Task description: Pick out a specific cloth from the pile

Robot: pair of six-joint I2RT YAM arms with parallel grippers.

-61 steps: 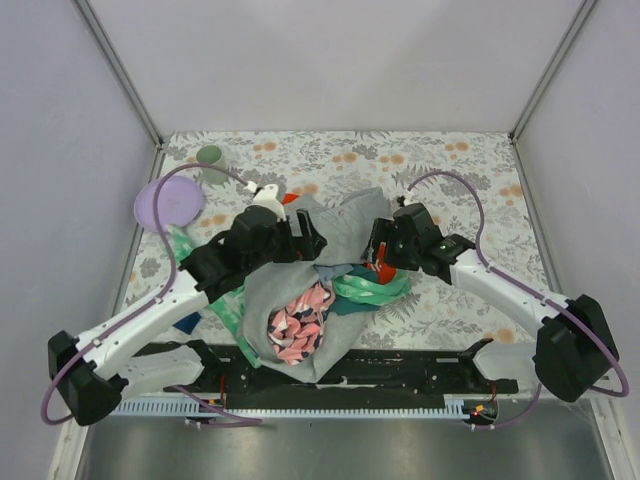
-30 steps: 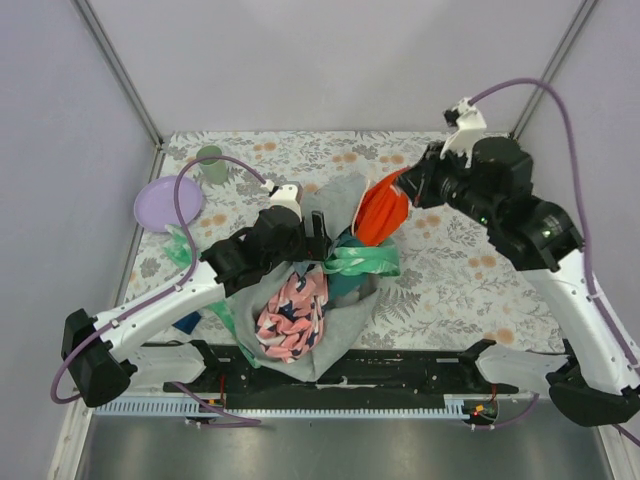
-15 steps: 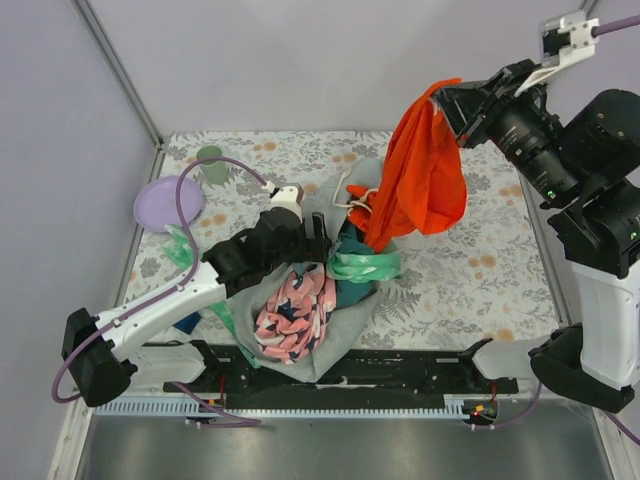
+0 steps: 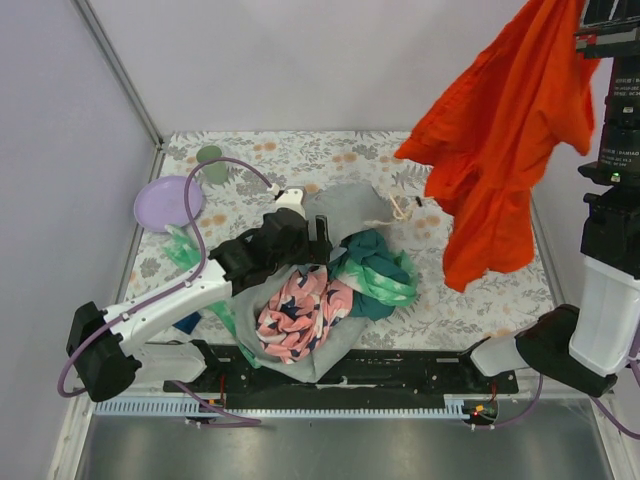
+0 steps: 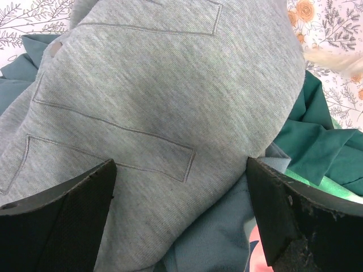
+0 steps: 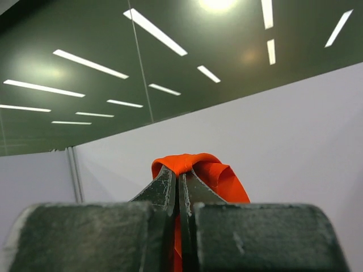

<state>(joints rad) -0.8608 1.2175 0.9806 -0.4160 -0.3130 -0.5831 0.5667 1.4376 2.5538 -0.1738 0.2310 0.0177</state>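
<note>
The cloth (image 4: pixel 505 120), plain bright orange-red, hangs high over the table's right side, its lowest tip well above the tabletop. My right gripper (image 6: pixel 180 180) is shut on the cloth (image 6: pixel 222 175), with a fold bulging over the closed fingertips; in the top view its jaws are cut off at the upper edge. The pile (image 4: pixel 320 290) lies in the middle: a grey garment (image 4: pixel 345 205), a pink patterned piece (image 4: pixel 300 315), teal and mint pieces (image 4: pixel 378 270). My left gripper (image 4: pixel 318 235) rests on the pile, open (image 5: pixel 181 215), fingers wide over the grey garment (image 5: pixel 159 96).
A purple plate (image 4: pixel 168 202) and a green cup (image 4: pixel 210 158) stand at the back left. A pale drawstring (image 4: pixel 405 205) trails from the grey garment. Grey walls enclose the flowered table (image 4: pixel 470 290) on three sides. The right arm's column (image 4: pixel 610 300) stands at the right edge.
The right arm has risen up and to the right, pulling the orange-red cloth fully free of the pile. The teal and mint pieces settled back. The left gripper stayed on the grey garment.
</note>
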